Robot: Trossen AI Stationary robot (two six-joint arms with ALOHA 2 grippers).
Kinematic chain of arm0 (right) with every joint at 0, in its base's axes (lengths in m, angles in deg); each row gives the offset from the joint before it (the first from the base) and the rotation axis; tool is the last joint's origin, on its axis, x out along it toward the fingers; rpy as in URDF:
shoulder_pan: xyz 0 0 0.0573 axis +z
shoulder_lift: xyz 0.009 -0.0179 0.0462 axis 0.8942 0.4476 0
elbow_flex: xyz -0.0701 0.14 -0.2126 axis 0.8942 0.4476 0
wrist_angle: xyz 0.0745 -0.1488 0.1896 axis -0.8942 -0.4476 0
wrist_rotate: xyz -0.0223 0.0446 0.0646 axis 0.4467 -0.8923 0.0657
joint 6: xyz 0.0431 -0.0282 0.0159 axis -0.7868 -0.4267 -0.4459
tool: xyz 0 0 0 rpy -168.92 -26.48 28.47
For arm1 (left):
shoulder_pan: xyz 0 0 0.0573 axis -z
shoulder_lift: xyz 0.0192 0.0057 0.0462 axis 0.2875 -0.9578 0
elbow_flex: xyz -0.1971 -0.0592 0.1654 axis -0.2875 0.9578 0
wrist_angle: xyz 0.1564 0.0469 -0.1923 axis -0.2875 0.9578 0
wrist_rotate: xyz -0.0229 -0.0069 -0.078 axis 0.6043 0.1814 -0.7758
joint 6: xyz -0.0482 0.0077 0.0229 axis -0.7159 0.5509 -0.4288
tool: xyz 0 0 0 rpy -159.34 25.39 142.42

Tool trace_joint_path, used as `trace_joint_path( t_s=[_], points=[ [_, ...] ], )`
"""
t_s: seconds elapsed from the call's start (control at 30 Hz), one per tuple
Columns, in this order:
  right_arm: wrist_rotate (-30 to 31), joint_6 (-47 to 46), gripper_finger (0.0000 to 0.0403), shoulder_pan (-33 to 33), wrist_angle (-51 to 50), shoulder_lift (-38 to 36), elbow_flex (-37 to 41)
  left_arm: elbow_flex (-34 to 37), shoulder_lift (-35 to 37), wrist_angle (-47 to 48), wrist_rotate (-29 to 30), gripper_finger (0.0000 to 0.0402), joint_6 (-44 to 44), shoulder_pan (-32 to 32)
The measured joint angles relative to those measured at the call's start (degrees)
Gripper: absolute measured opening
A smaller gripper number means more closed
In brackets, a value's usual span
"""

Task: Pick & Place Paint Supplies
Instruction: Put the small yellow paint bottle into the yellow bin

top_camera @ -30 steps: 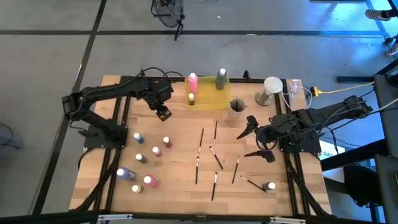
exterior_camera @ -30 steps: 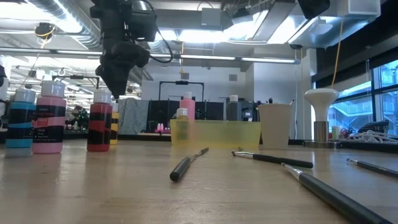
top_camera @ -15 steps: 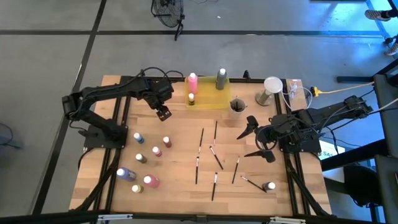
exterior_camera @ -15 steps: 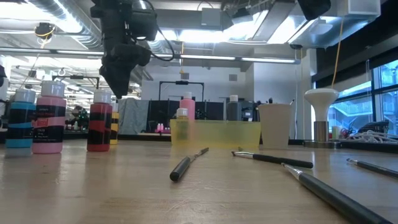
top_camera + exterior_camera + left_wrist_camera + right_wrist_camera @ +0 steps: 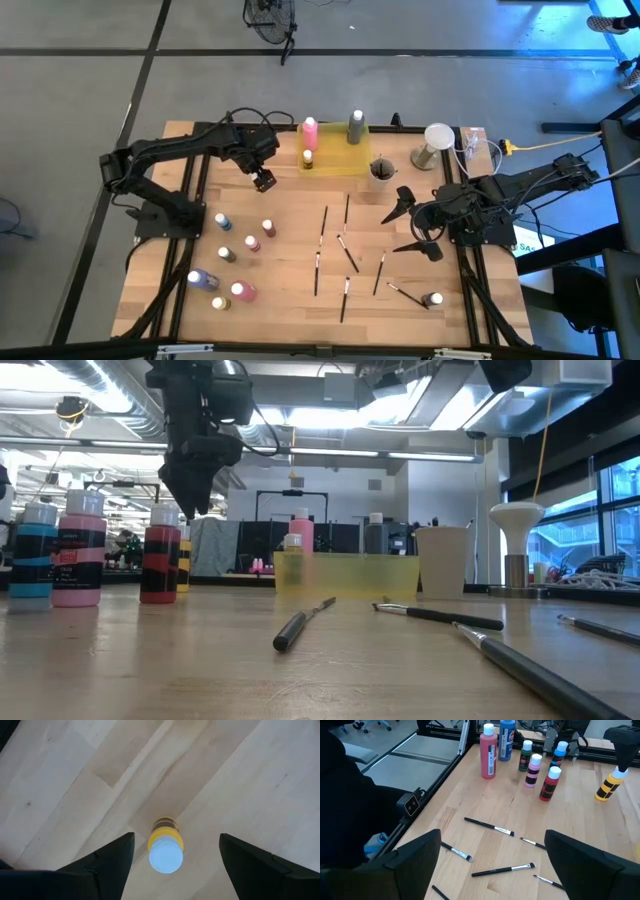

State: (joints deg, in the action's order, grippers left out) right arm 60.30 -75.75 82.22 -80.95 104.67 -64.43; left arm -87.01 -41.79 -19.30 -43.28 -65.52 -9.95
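Three bottles [image 5: 309, 131] stand in yellow tray [image 5: 338, 160]; judged early in task. Left pincer [image 5: 263, 181] hangs over bare desk [image 5: 290, 310] near tray, fingers spread, straddling yellow bottle [image 5: 165, 848] in wrist view, not pinching. Right pincer [image 5: 412, 224] waits at desk's right side, spread wide, empty. Left: loose bottle cluster [image 5: 232, 262] at left, paintbrushes [image 5: 346, 255] scattered mid-desk, one bottle [image 5: 436, 298] near right front.

Bright, even overhead light; ceiling strip lights [image 5: 330, 420] glare in low view. Wood table [image 5: 290, 260] evenly lit, shadows soft. Foreground paintbrush [image 5: 300, 622] soft-focus, bkgd room hazy. Daylight thru window [image 5: 610, 500] at right.
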Motion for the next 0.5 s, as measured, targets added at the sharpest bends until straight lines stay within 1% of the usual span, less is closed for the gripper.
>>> trace_joint_path(
  t_s=[0.27, 0.5],
  points=[
    [0.0, 0.0, 0.0359, -0.01, -1.05, 0.0, 0.0, 0.0, 0.0, 0.29, -0.34, 0.029, -0.38, 0.0],
    [0.03, -0.76, 0.0359, -0.01, -1.0, 0.0, 0.0, 0.0, 0.02, 2.72, -0.33, 0.029, -4.81, 0.0]
  ],
)
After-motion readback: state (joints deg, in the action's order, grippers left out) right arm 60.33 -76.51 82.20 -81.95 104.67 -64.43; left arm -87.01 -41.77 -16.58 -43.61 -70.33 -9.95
